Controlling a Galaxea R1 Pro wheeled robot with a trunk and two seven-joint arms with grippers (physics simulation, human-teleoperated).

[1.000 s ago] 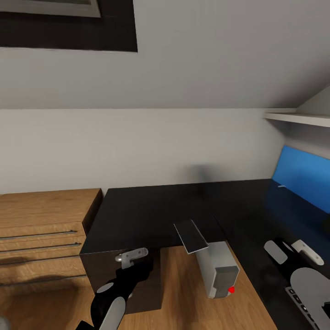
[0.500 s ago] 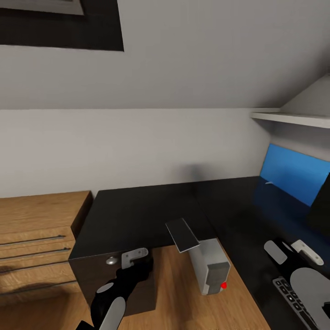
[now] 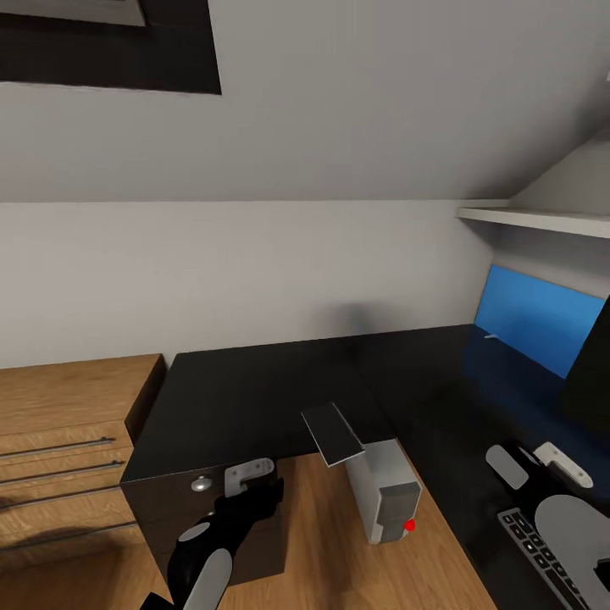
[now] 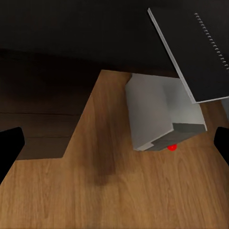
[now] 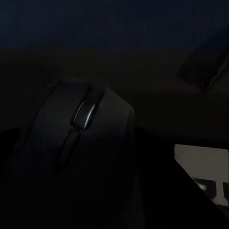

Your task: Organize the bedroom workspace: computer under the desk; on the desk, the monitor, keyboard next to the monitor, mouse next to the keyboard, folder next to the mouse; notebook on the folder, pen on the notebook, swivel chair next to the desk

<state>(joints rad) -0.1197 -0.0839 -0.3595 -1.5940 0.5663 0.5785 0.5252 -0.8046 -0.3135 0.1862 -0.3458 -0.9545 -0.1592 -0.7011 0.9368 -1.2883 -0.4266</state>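
Observation:
A grey computer tower (image 3: 385,498) with a red light stands on the wooden floor beside the black desk (image 3: 254,390). A dark spiral-bound notebook (image 3: 333,434) juts out over it from the desk's edge, seen also in the left wrist view as the notebook (image 4: 200,52) over the tower (image 4: 157,114). My left gripper (image 3: 246,479) hangs open above the floor, nothing between its fingers (image 4: 9,148). My right gripper (image 3: 538,462) is over the desk, shut on a dark mouse (image 5: 76,129). A keyboard (image 3: 542,559) lies below it. The black monitor (image 3: 593,373) shows at the right edge.
A wooden chest of drawers (image 3: 59,440) stands left of the desk. A black cabinet (image 3: 203,508) with a round knob sits under the desk's left end. A blue panel (image 3: 529,326) backs the desk at right, under a white shelf (image 3: 542,220). Sloped ceiling above.
The whole picture has slid left as the camera turned right, bringing the monitor into view. Both arms hold the same pose.

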